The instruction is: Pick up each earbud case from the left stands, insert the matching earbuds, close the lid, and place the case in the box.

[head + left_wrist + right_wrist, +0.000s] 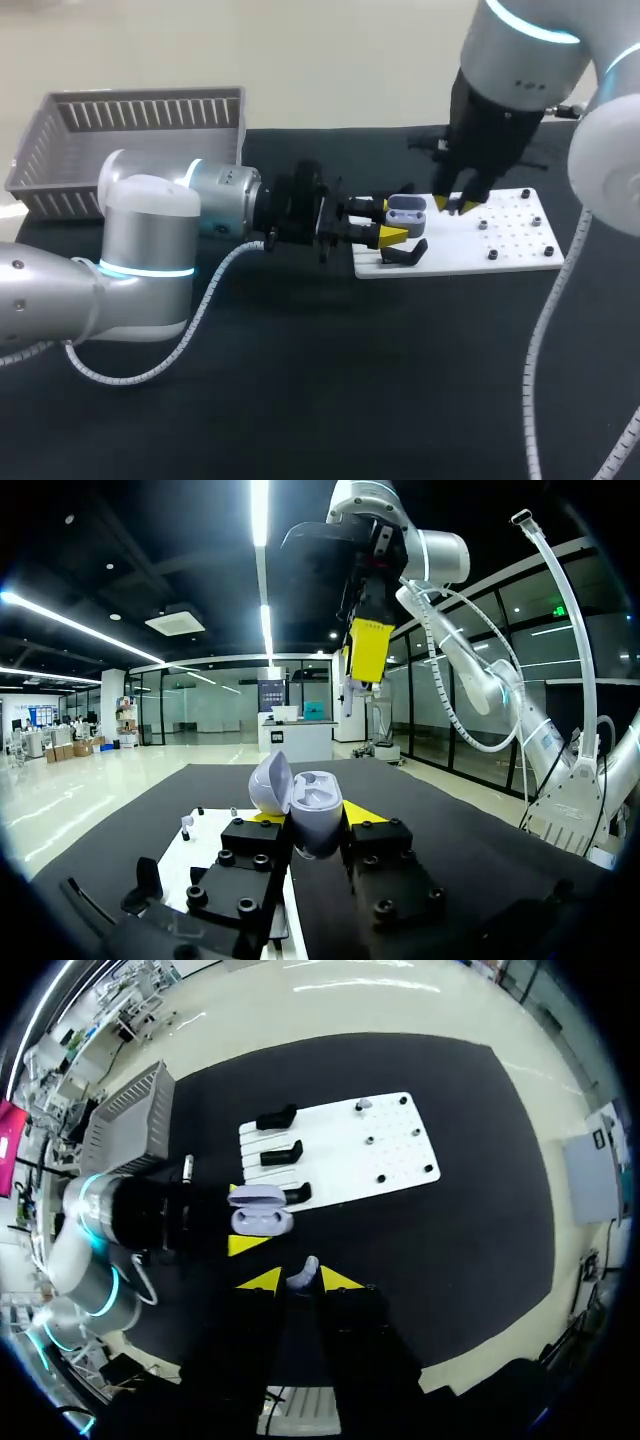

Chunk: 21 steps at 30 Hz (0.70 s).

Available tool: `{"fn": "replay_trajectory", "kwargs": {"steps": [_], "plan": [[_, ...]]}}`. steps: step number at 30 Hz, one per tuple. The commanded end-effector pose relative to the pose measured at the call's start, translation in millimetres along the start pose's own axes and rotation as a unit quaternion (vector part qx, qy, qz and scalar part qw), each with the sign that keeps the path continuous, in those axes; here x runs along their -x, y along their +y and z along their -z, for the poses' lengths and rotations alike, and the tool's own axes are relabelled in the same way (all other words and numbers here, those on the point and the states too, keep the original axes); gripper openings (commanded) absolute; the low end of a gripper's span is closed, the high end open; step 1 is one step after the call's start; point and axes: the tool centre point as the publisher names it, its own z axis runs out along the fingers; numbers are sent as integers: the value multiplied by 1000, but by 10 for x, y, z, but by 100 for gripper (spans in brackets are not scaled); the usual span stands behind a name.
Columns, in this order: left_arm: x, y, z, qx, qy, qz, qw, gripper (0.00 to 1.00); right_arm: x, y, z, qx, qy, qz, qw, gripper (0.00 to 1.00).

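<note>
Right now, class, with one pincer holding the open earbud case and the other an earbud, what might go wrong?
The earbud in the right pincer sits off to one side of the earbud case; lowered so, it may strike the rim and drop. The left pincer grips only the case's base; a push could twist it.
</note>
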Motion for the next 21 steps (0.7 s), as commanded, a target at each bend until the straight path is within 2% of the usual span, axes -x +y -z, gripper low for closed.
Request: {"fn": "replay_trajectory", "kwargs": {"steps": [1,3,5,10,21], "plan": [[-6,-9,-1,2,-1,-1,1000,0,21,97,-43,6,15,-4,1000,0],[-6,-9,-1,2,-1,-1,1000,0,22,153,-86,4,22,-9,1000,0],[-6,-9,-1,2,-1,-1,1000,0,22,192,-127,-24,18,-16,999,0],[-6,-9,-1,2,-1,-1,1000,0,14,261,-166,-35,3,-44,998,0],[-6,-9,-1,2,-1,-1,1000,0,14,261,-166,-35,3,-44,998,0]]}}
